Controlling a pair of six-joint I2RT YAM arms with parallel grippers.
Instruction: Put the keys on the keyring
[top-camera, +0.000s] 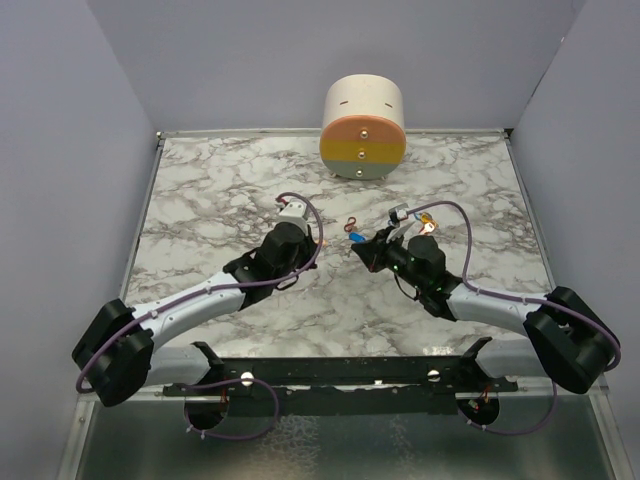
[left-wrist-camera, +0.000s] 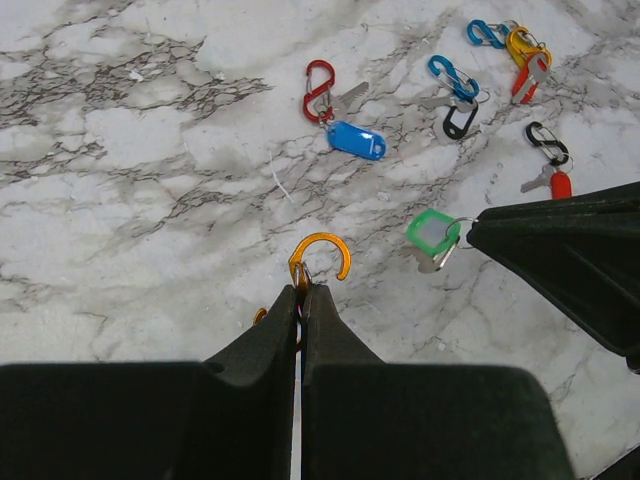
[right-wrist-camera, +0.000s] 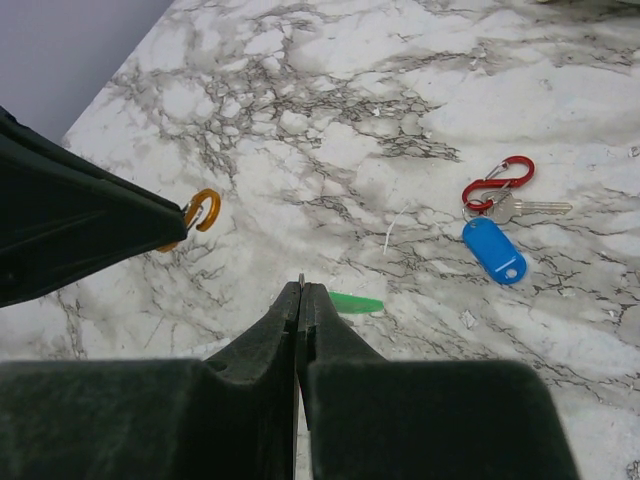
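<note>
A round drum (top-camera: 362, 125), white-bodied with an orange, yellow and grey banded face, stands on a grey-veined marble tabletop (top-camera: 220, 190). A black rail (top-camera: 350, 372) runs well nearward of the drum.

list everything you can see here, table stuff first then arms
marble table: one, white and grey, under everything
round container: one, cream with orange, yellow, grey bands, back edge
orange S-clip: one, orange, in left gripper
green-headed key: one, green, on a ring at right gripper's tips
red S-clip: one, red, beside blue-headed key
blue-headed key: one, blue, mid-table
other clips and keys: several, blue, yellow, black, red, right of that pair
left gripper: one, black, shut on orange S-clip
right gripper: one, black, shut on the key's ring
</note>
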